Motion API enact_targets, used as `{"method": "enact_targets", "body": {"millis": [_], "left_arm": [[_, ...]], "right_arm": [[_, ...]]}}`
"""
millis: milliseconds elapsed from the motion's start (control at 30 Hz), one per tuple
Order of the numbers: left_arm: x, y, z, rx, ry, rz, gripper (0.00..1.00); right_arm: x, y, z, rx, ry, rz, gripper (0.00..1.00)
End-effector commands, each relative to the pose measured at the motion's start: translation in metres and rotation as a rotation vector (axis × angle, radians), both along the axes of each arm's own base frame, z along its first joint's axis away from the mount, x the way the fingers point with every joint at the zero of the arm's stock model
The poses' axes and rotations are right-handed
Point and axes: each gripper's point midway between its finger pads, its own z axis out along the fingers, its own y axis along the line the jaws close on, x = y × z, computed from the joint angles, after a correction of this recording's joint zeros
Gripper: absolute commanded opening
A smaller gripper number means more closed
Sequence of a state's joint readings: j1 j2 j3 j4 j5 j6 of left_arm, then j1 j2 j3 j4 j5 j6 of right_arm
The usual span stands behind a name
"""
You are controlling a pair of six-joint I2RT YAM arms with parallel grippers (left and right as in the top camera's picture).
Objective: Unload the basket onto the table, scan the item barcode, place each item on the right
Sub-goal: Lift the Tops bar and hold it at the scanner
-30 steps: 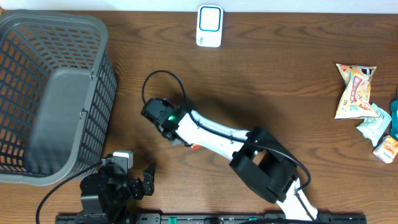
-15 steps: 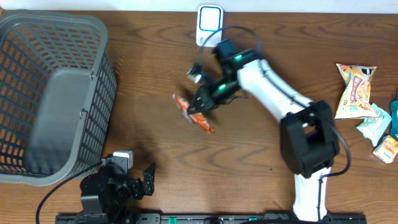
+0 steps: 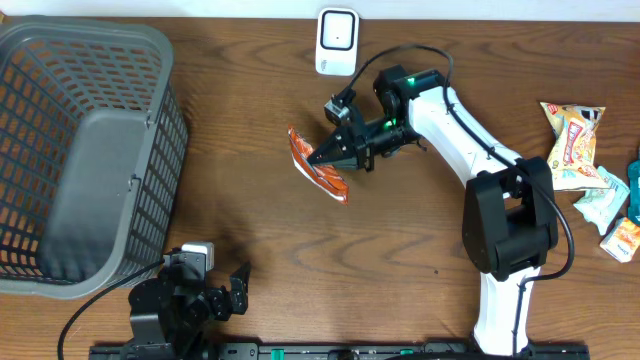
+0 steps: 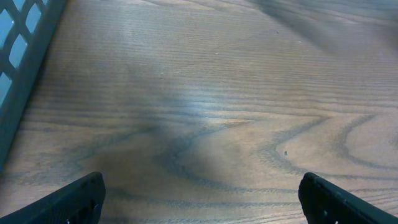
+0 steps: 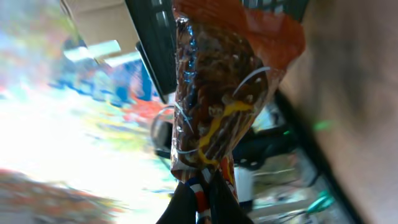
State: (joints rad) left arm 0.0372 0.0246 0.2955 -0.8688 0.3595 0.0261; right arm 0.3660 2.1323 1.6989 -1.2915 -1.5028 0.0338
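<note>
Already the right arm has swung a long way: a second ago it was stretched low across the middle of the table (image 3: 230, 90), with only a bit of the packet showing in that overhead picture, and half a second ago it was up near the far edge with the orange snack packet (image 3: 318, 168) dangling from it. Since then the packet has shifted only slightly, so the fast carry looks finished and the step in hand is probably presenting the packet to the barcode scanner (image 3: 337, 42). The packet hangs in the air, below and a little to the left of the scanner, near it but not in front of its face. Whether the barcode side is turned toward the scanner cannot be told. The right gripper (image 3: 338, 148) is clenched tight on one end of the packet. In the right wrist view its fingers (image 5: 186, 202) pinch the crimped seam, with the rest of the packet standing clear of them. The left gripper (image 3: 232, 285) has not moved. It rests at the near edge beside the grey basket (image 3: 150, 60), its jaws spread wide over bare wood and touching nothing. Several other snack packets (image 3: 570, 145) lie close together at the right edge, untouched.
</note>
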Motion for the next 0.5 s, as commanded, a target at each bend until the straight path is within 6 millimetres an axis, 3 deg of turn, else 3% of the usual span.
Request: {"method": "enact_targets", "body": {"millis": [0,467], "left_arm": [[-0.0002,0.0011,-0.0002,0.011,-0.001,0.001,0.99],[-0.0002,0.0011,-0.0002,0.011,-0.001,0.001,0.99]], "right_arm": [[-0.0008,-0.0007,0.0216,-0.011,0.189,-0.018,0.01],[0.0008,-0.0023,0.0216,-0.018,0.208,-0.024,0.01]]}}
